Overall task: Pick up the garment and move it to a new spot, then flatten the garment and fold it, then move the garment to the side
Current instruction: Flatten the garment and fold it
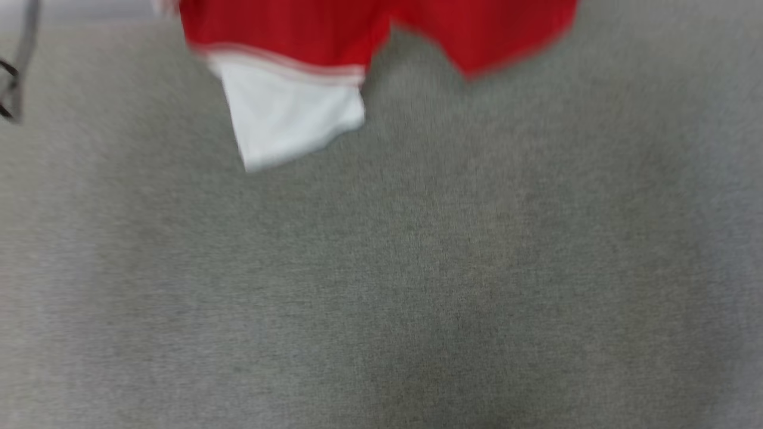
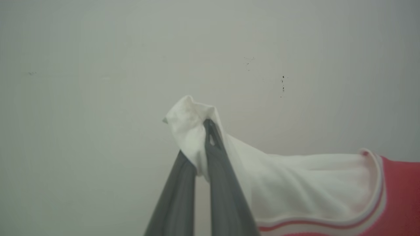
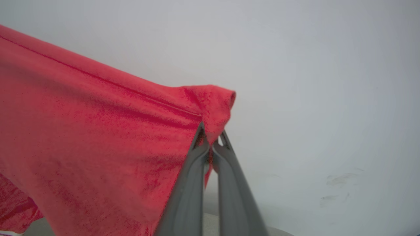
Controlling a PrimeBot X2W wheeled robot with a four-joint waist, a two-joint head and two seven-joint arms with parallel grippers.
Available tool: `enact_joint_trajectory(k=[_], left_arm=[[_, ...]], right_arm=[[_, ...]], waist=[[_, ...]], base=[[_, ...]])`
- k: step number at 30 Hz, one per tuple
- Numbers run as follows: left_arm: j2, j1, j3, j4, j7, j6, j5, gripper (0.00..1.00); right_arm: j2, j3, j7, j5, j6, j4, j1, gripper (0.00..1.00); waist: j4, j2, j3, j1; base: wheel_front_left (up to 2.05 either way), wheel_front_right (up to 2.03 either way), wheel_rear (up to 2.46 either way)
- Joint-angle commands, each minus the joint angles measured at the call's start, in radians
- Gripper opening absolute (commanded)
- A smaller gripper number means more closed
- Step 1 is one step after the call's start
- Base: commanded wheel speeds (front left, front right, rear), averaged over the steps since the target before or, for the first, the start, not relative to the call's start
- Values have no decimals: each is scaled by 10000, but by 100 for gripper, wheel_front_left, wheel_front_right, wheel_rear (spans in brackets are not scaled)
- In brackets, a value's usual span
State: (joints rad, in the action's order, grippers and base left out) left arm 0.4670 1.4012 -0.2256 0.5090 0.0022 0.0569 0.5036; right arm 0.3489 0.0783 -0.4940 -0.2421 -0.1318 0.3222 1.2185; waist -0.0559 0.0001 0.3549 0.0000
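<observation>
Garment point(image 1: 286, 30) — red jersey cloth with a white sleeve point(image 1: 292, 113) — strung along the top edge of the head view, above the grey tabletop point(image 1: 417, 268). All blurred there. White sleeve dangling lower than the rest, with a striped trim point(image 1: 280, 62) of red and white where it meets the red cloth. A second red lobe hanging to the right of it. Cannot tell whether the sleeve's lower edge touches the tabletop or hangs clear. Thin dark strap point(image 1: 21, 59), blurred, at the left edge.

Left claw point(image 2: 201, 137) clenched on the end of the white sleeve in the left wrist view. Cloth bunched over the fingertips point(image 2: 213, 141) and pinched between the two dark fingers, a small fold poking past them. From there, sleeve stretched away to the right, toward the striped trim and the red body point(image 2: 403, 196). Behind, a pale wall point(image 2: 98, 65) with a few dark specks point(image 2: 283, 83).

Right claw point(image 3: 212, 137) likewise clenched, gripping a red corner of the garment along a seamed edge, with a small tuft of red cloth standing up past the tips. Red cloth pulled taut to the left and draping downward — covering the left half of the right wrist view. Pale wall behind, with faint scuffs point(image 3: 338, 180) low on the right.
</observation>
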Motion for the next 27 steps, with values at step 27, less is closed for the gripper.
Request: enact_joint_trajectory(k=[27], left_arm=[[-58, 2726, -35, 2806, -1664, 567, 298, 0]], right_arm=[[-85, 1889, 3594, -201, 20, 3771, 4003, 0]], waist=[[-33, -1, 4084, 0]], base=[[0, 0, 0]])
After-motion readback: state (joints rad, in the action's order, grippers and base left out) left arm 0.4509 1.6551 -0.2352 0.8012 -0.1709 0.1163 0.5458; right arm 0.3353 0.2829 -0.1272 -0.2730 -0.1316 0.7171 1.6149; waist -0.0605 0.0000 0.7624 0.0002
